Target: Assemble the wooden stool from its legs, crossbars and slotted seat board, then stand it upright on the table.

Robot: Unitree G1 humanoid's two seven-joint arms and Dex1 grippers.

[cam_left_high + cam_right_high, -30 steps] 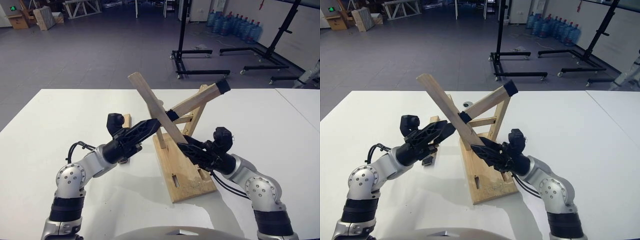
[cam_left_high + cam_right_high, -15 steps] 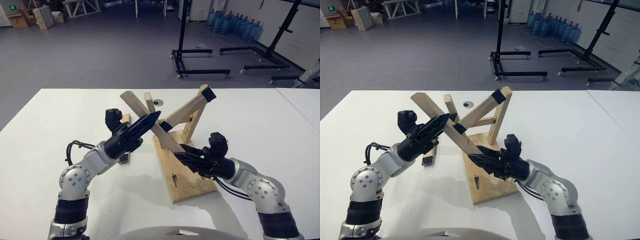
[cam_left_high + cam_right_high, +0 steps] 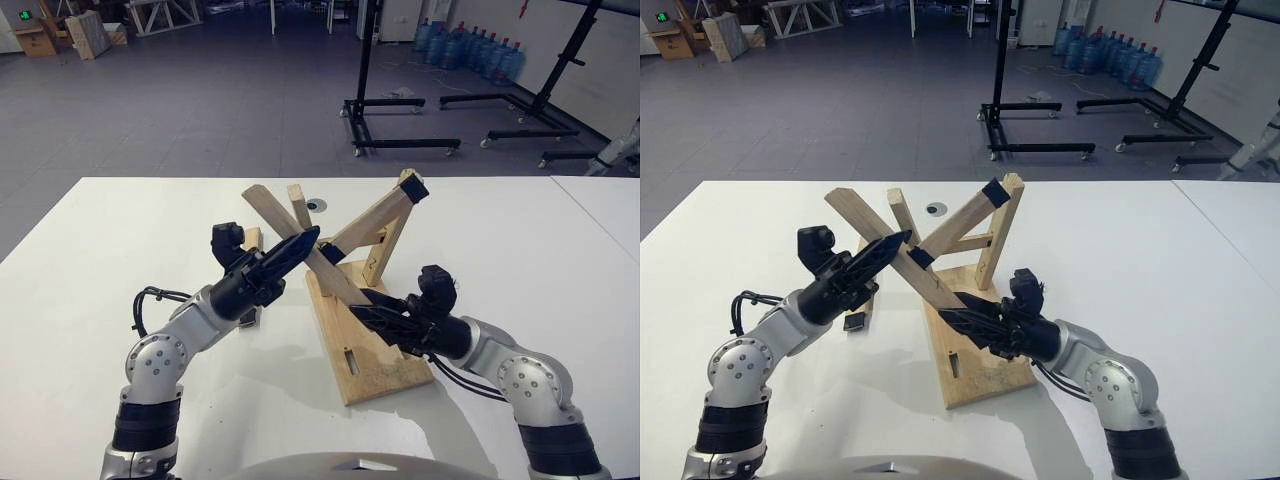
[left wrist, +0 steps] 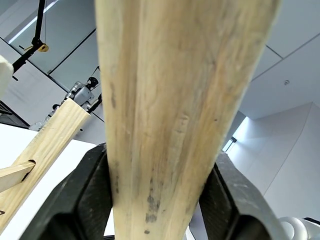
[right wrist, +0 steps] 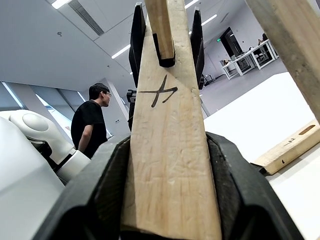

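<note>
- The bench (image 3: 90, 260) is broad and white, with plenty of bare room to the left, right and near side. Its far edge runs behind the raised wood, with open floor beyond.
- The seat board (image 3: 375, 365) lies flat mid-bench, slots up, running from near right to far left. Nothing pins it, so I reckon a sideways shove from a leg would skate it across.
- The left leg (image 3: 268, 207) slants up to the far left. It meets a taped crossbar, which rises over the board.
- The left jaws are clenched on the left leg near the crossing. The right jaws are clenched on the same leg low down, well above the board.
- The two arms meet in a tight spot there. My worry is that the leg and crossbar jam or lever on each other, which could twist the crossbar out of its joint or slip a grip.
- A leg standing in the board pokes up just behind the crossing, and a small black bit (image 3: 853, 322) lies left of the board. A wide swing could knock either.
</note>
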